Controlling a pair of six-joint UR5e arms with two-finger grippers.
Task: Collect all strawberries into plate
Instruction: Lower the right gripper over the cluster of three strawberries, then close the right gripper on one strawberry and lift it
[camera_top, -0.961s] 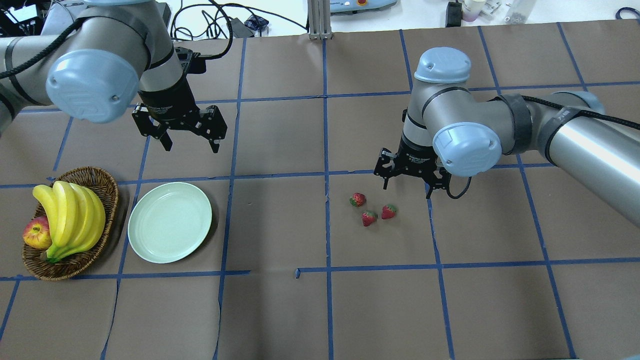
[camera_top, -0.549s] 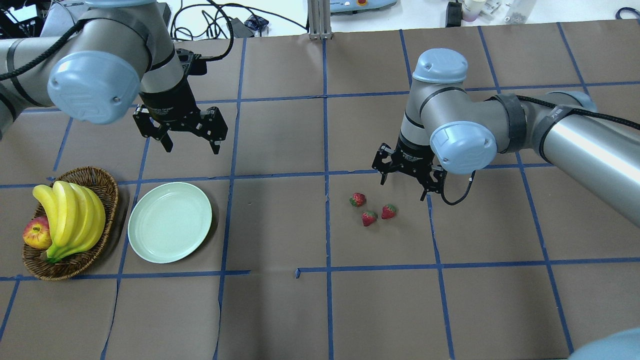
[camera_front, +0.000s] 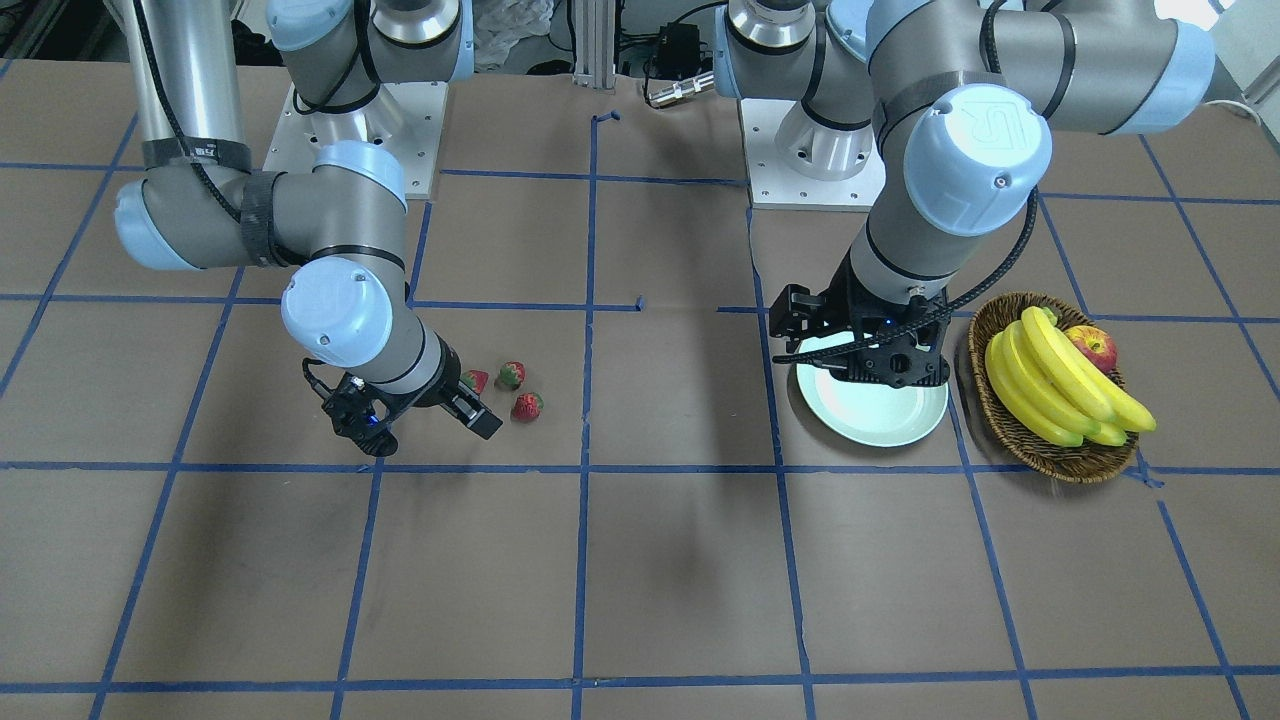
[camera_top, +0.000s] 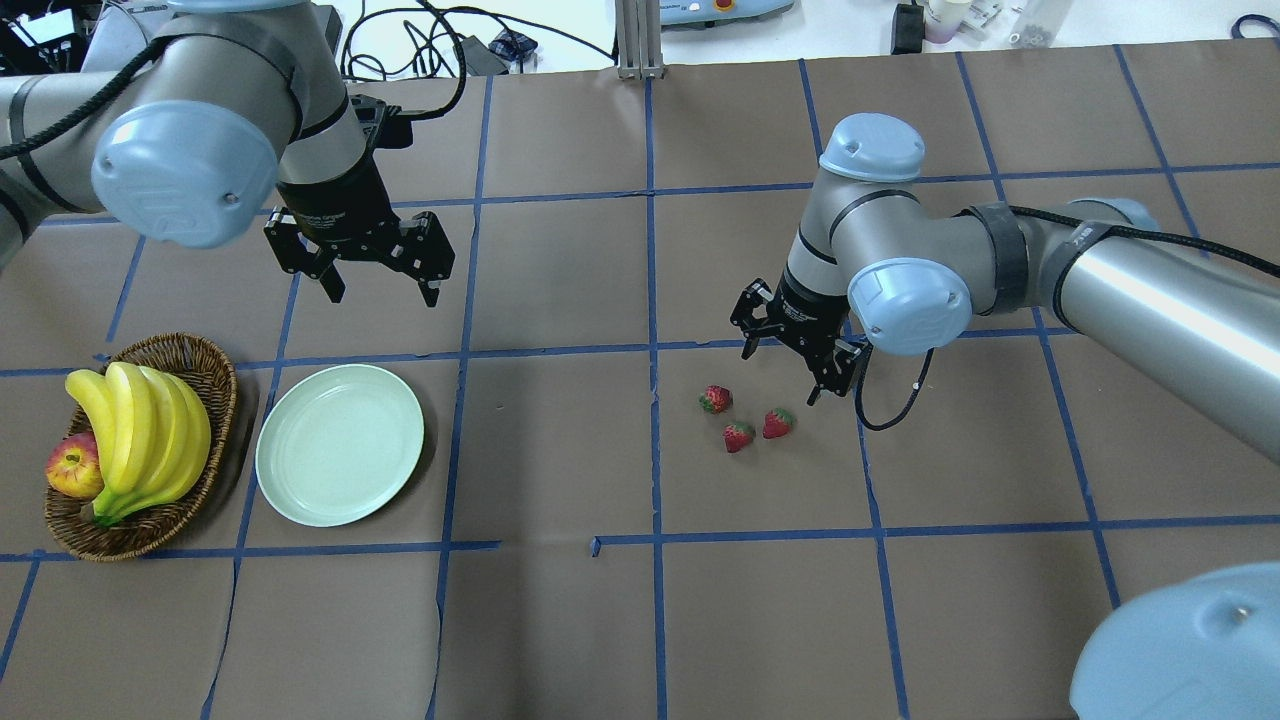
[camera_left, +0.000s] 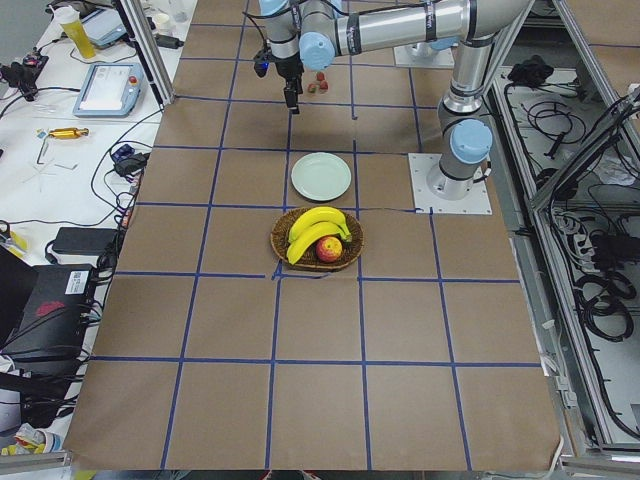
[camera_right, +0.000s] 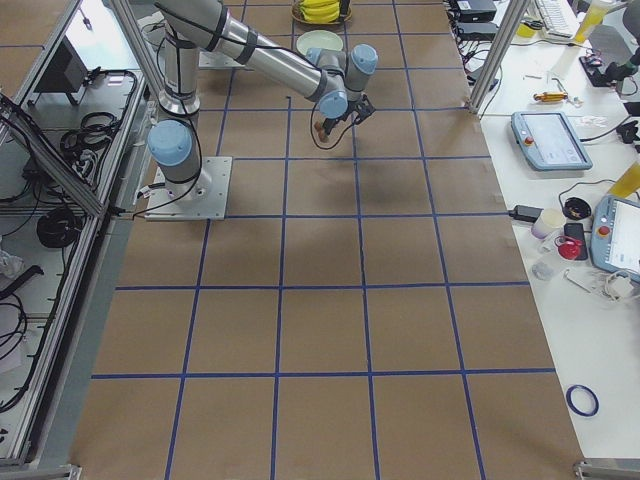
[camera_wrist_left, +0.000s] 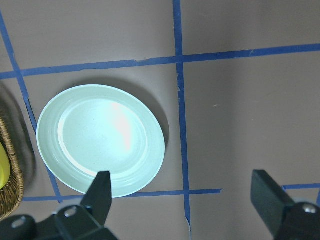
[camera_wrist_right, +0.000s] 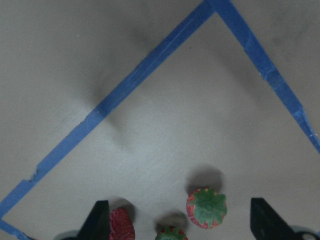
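Three small red strawberries lie close together right of the table's centre (camera_top: 715, 399) (camera_top: 739, 436) (camera_top: 778, 423). My right gripper (camera_top: 782, 372) hangs open just behind them, low over the table and turned at an angle. In the right wrist view a strawberry (camera_wrist_right: 206, 207) with its green top up sits between the fingers at the lower edge, and two more show partly beside it. The pale green plate (camera_top: 340, 445) is empty at the left. My left gripper (camera_top: 383, 296) is open, raised behind the plate (camera_wrist_left: 100, 140), holding nothing.
A wicker basket (camera_top: 190, 345) with bananas (camera_top: 145, 430) and a red apple (camera_top: 72, 468) stands left of the plate. Blue tape lines cross the brown table cover. Cables and equipment lie beyond the far edge.
My right gripper has moved left and nearer to the strawberries and has turned at the wrist, staying open. The left arm and the fruit have not moved.
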